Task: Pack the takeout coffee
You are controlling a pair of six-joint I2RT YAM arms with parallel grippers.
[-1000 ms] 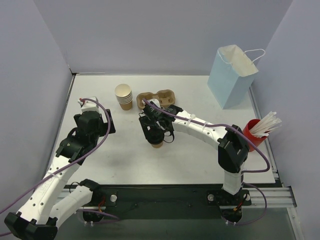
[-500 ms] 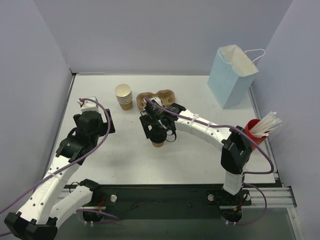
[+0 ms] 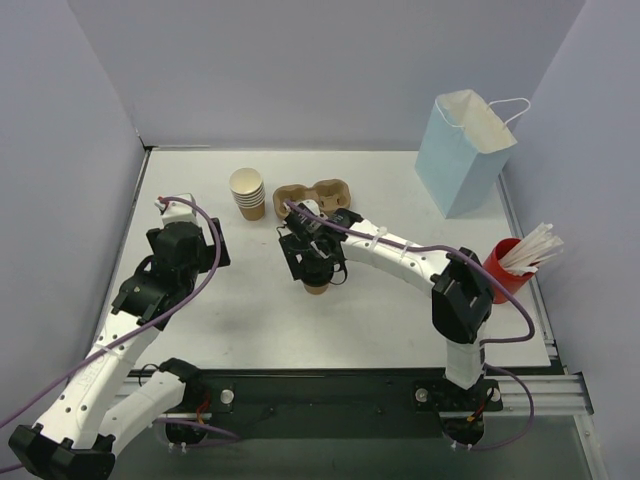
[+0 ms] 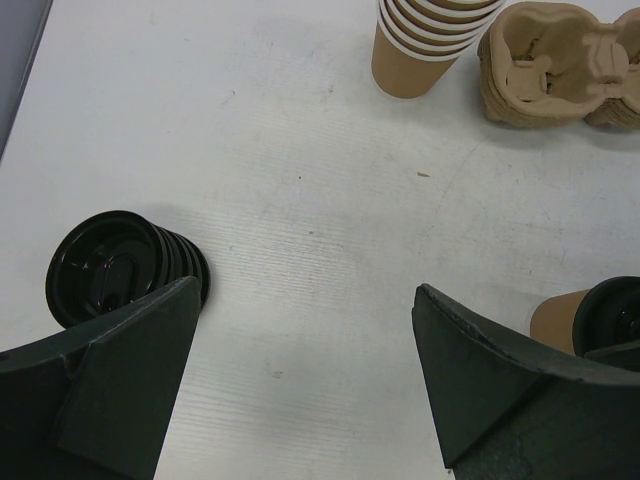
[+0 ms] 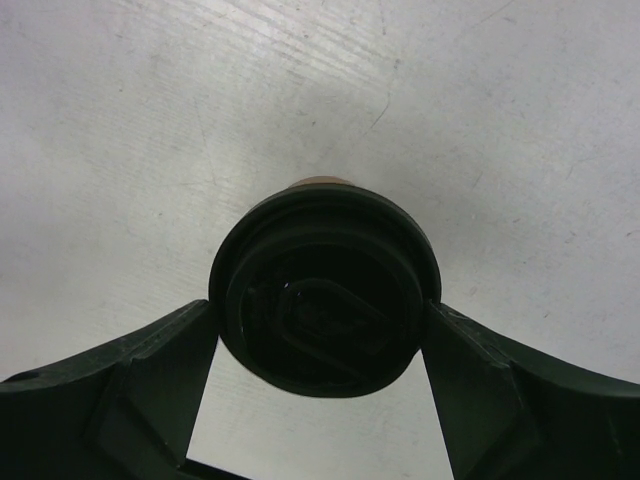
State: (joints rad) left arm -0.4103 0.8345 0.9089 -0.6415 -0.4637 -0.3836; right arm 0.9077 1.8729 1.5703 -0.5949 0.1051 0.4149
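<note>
Coffee cup (image 3: pixel 317 288), lidded, stands on the table (image 3: pixel 300 340) near the tray (image 3: pixel 313 193), between the right gripper's (image 5: pixel 320 305) wide fingers; whether they pinch it is unclear. The pickup seems under way, and next it needs a firm grip and a lift into a tray hollow. The left gripper (image 4: pixel 305 290) gapes wide, holding nothing.

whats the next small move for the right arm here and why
Probably close the right pincer on the lidded cup. Its fingers flank the black lid, though a firm grip isn't clear. The cup stands on the table, and the pulp tray looks empty.
</note>
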